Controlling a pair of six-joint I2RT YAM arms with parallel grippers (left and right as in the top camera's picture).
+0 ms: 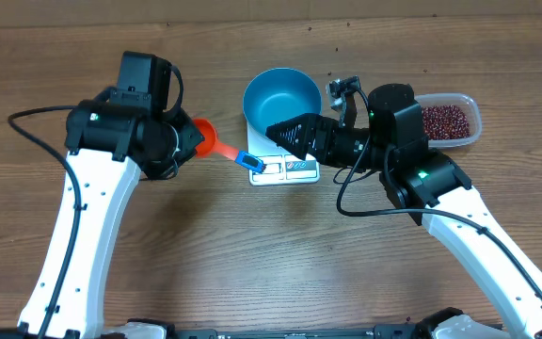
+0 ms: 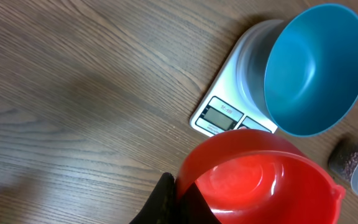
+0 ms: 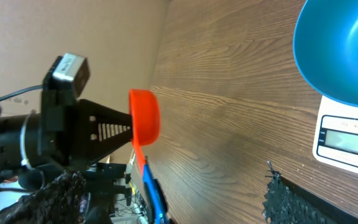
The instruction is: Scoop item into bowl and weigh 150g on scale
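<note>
Beans [image 1: 445, 120], a loose, hard, roll-prone heap in the clear tub [image 1: 473, 105] right of the scale [image 1: 285, 171], are judged unpinchable and best lifted with the light, stiff scoop [image 1: 222, 148], which is clamped at its cup by the left gripper [image 3: 127, 127], while the right gripper [image 1: 278, 133] is held wide open and empty above the scale, on which the bowl [image 1: 280, 94] is seated.

The table [image 1: 252, 254] is matt brown wood with a fine streaked grain. The bowl [image 2: 316, 68] looks like smooth blue plastic with a soft sheen. The scoop [image 2: 260, 180] is glossy red plastic, the scale [image 2: 225, 87] smooth white plastic. The tub [image 1: 475, 105] is clear plastic; its beans [image 1: 443, 120] seem faintly glossy, though they are small.
</note>
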